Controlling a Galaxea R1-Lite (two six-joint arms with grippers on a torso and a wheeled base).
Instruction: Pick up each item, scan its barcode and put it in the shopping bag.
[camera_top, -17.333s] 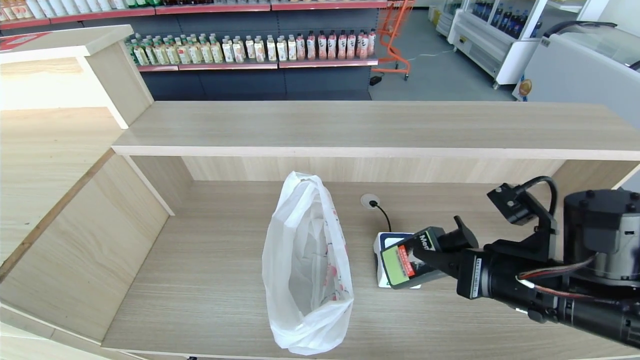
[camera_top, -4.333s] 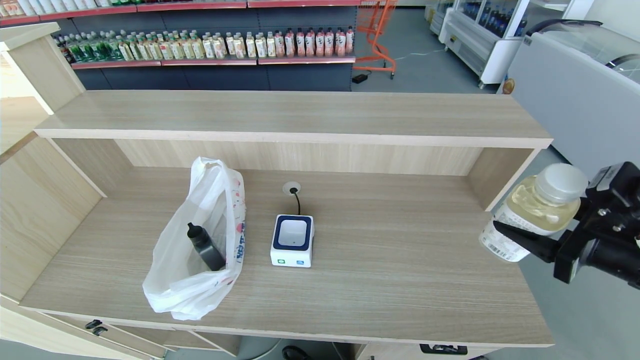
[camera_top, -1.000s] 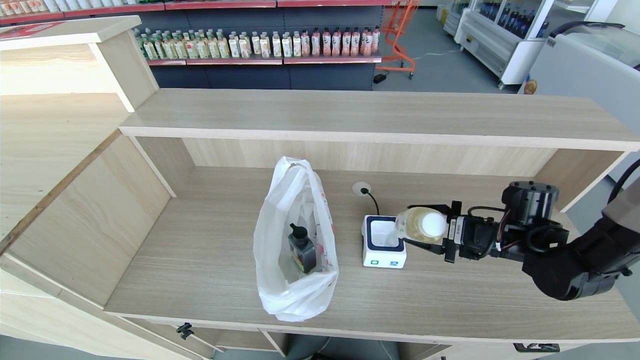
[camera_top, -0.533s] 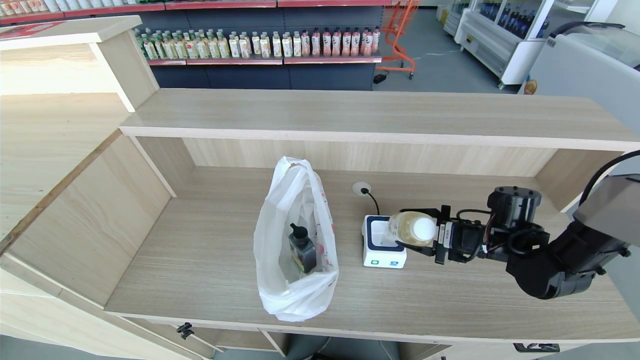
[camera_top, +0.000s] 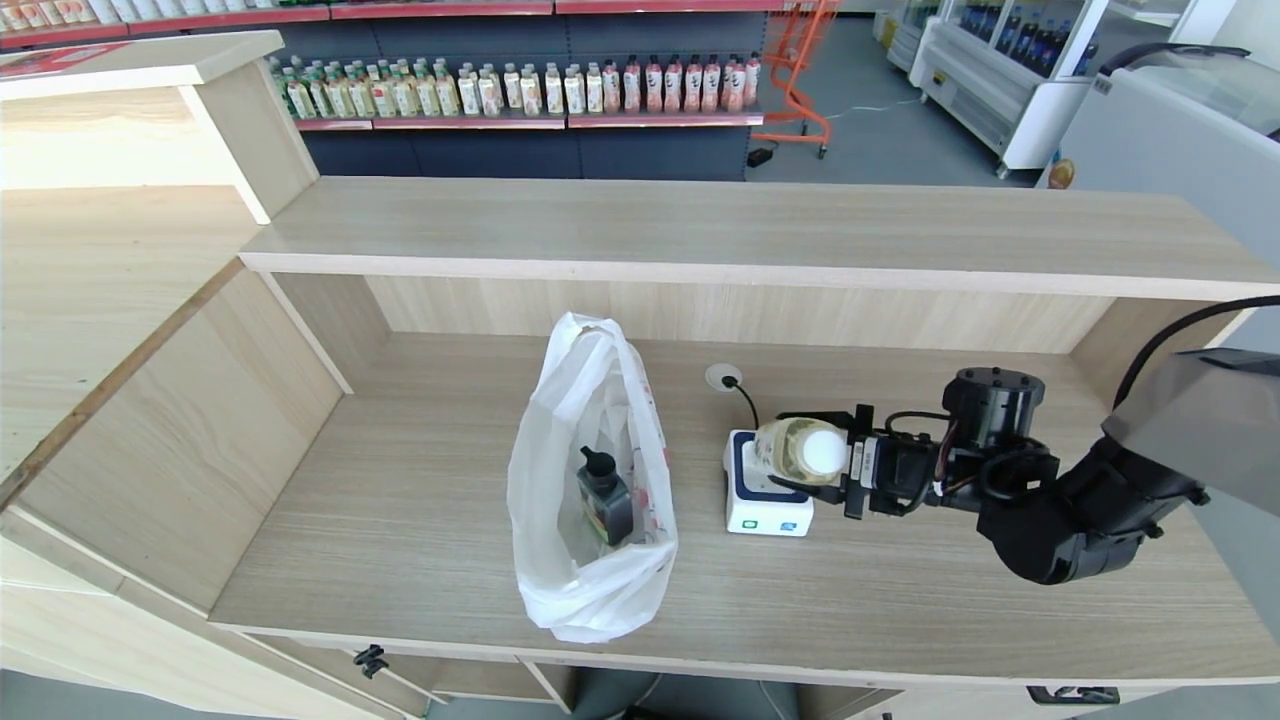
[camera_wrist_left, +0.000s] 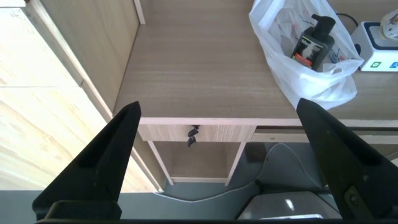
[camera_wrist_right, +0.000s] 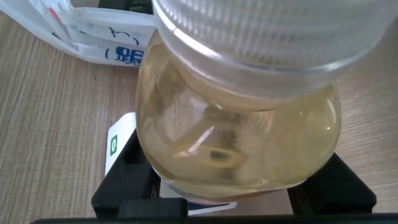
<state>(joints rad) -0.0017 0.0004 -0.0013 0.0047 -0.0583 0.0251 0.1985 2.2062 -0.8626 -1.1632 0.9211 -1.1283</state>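
Pinching the bottle (camera_top: 787, 445), the right gripper (camera_top: 800, 453) is holding it over the scanner (camera_top: 766, 516), the shopping bag (camera_top: 560, 585) sitting at nine o'clock; the left gripper (camera_wrist_left: 217, 107) is hanging spread.

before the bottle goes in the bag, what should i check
1. Right gripper shut on the bottle: ok.
2. Bottle held over the scanner: ok.
3. Barcode facing the scanner window: cannot tell.
4. Bag standing with its mouth open: ok.
5. Room left beside the pump bottle in the bag: looks ok.
6. Left gripper open and clear of the bag: ok.
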